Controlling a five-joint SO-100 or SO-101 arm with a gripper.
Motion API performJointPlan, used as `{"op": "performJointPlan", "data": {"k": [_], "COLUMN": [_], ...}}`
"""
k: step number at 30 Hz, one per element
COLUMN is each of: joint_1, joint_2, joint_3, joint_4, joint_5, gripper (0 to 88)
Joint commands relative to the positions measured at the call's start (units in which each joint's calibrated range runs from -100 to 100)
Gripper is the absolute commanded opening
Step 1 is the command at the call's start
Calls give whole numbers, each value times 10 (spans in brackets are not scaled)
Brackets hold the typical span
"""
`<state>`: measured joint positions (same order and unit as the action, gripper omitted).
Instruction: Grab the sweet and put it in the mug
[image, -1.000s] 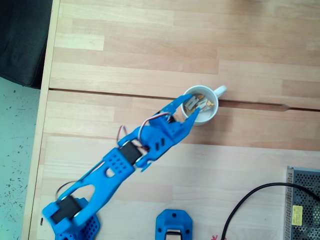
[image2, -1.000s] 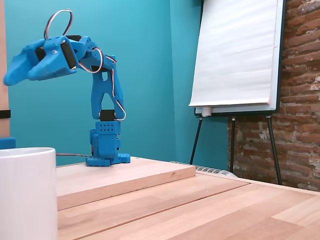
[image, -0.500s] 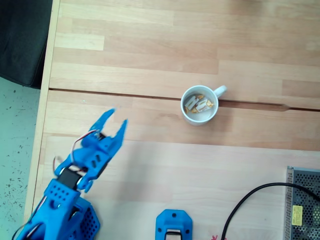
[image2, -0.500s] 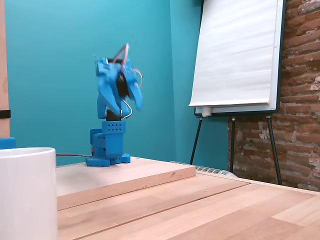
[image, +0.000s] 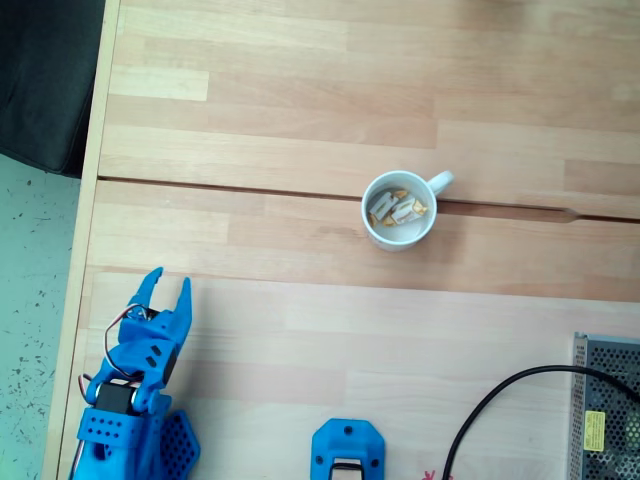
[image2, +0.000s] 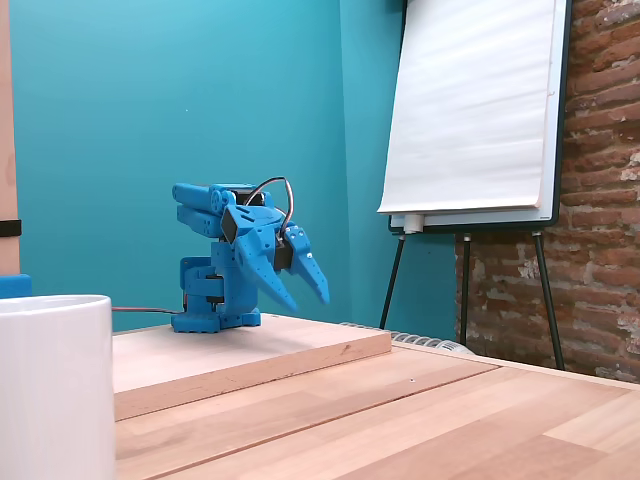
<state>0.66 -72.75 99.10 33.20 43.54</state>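
The white mug (image: 399, 210) stands near the middle of the wooden table in the top-down fixed view, handle to the upper right. Inside it lie wrapped sweets (image: 398, 209) with white middles and yellow-orange ends. In the low side fixed view the mug (image2: 55, 385) fills the lower left corner, its inside hidden. My blue gripper (image: 167, 287) is folded back by the arm's base at the lower left, far from the mug, fingers slightly apart with nothing between them. From the side the gripper (image2: 304, 294) points down over the raised board.
A second blue part (image: 348, 451) sits at the bottom edge. A black cable (image: 500, 400) and a metal mesh box (image: 608, 405) lie at the lower right. The table's left edge (image: 92, 200) drops to the floor. A flipchart easel (image2: 475, 110) stands behind.
The arm has pulled away from over the mug and folded down to its base at the lower left. The sweets stay in the mug.
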Motion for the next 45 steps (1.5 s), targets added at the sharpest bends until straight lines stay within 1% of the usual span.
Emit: {"op": "performJointPlan", "data": {"k": [1, 4, 8, 10, 19, 45], "joint_1": [-16, -27, -46, -52, -50, -55], "joint_2": [-11, -12, -12, -12, -12, -12], "joint_3": [9, 9, 9, 9, 9, 9], "joint_4": [1, 1, 1, 1, 0, 0], "joint_5": [-2, -2, -2, -2, -1, -1], "gripper": [155, 140, 41, 18, 70, 70]}}
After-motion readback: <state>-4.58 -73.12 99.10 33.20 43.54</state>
